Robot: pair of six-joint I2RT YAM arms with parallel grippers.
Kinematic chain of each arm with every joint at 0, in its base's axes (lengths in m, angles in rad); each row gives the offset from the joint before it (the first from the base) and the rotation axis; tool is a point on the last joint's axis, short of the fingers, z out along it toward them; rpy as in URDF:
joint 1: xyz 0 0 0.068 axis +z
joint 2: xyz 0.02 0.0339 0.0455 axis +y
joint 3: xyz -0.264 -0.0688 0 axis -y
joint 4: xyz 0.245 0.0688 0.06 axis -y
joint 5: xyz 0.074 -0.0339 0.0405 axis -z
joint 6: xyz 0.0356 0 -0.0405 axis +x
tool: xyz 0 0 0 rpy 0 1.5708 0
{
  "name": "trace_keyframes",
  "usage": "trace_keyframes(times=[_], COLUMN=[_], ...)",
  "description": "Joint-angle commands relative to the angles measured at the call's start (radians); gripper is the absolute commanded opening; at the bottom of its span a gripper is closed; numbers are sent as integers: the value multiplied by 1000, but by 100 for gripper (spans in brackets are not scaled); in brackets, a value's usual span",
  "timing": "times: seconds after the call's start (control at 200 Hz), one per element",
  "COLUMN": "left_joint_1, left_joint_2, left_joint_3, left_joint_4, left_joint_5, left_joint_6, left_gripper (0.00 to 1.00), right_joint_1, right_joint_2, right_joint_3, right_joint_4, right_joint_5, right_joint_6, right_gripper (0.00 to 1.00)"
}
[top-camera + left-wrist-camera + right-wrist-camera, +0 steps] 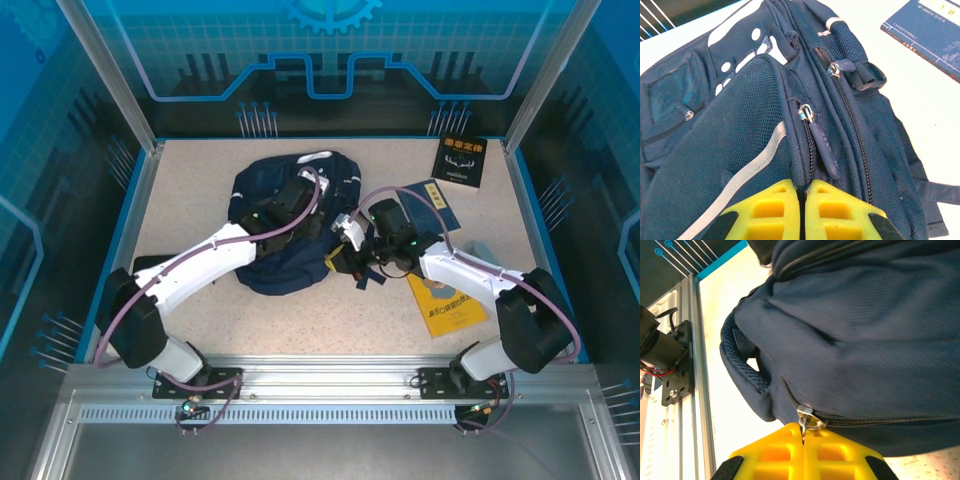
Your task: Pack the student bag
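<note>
Presently, one student bag [262, 185], navy fabric with pale stripes, is recorded lying slumped near the middle of the table [190, 200], between the two arms. Left gripper [802, 197]: yellow fingers pressed together, set against the bag's mesh front just beside a zip line; whether a fold of cloth is caught between them cannot be told. Right gripper [803, 442]: fingers closed, with a metal zip pull [807, 419] nipped between the tips at the bag's lower edge. Zips seen from the left wrist are drawn closed, their tabs lying flat. Contents of the bag: none can be seen, and no compartment is shown open. Items listed outside the bag: a black book [462, 160] at the far right of the table, well apart; a dark-blue book [932, 32] near the bag's right side; a yellow book [447, 308] partly under the right arm. Progress is judged early: a zip is being taken in hand for opening, and the loading of all three books is left to be done.
</note>
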Motion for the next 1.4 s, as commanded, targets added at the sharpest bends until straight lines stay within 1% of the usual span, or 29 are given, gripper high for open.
trace_keyframes(times=[0.0,0.15,0.21,0.25,0.325,0.42,0.495,0.555,0.64,0.695,0.845,0.92,0.93,1.081,1.186,1.321,1.376,1.391], left_joint_1=[10,12,15,17,20,22,24,23,23,23,24,24,23,23,22,24,22,23], left_joint_2=[16,7,-4,-13,-31,-54,-66,-74,-78,-79,-84,-87,-87,-92,-94,-99,-103,-103], left_joint_3=[53,31,16,1,-32,-68,-87,-97,-104,-105,-106,-108,-109,-115,-118,-123,-125,-126], left_joint_4=[148,155,158,163,176,194,204,209,214,214,212,212,212,215,215,212,209,210], left_joint_5=[12,30,39,49,59,78,92,94,94,94,101,103,104,110,110,107,107,107], left_joint_6=[-54,-60,-56,-54,-52,-53,-55,-57,-57,-58,-57,-60,-59,-62,-62,-63,-66,-65], left_gripper=[4,4,4,4,4,4,4,4,4,4,4,4,4,4,4,4,4,4], right_joint_1=[30,15,-5,-27,-76,-127,-145,-156,-168,-169,-165,-159,-158,-144,-134,-117,-113,-111], right_joint_2=[-1,-45,-78,-101,-143,-168,-169,-157,-121,-99,-35,0,4,80,124,161,168,170], right_joint_3=[-48,-98,-115,-129,-154,-155,-131,-107,-73,-58,-7,7,30,83,102,133,135,137], right_joint_4=[121,203,207,211,213,190,137,84,42,50,68,60,57,47,91,96,110,114], right_joint_5=[-36,5,32,38,68,49,64,86,73,54,23,30,31,30,-6,-27,-37,-38], right_joint_6=[85,179,230,270,371,501,602,684,777,824,895,900,901,909,925,928,933,936], right_gripper=[0,0,8,15,34,53,59,65,69,72,71,67,67,56,46,41,35,31])
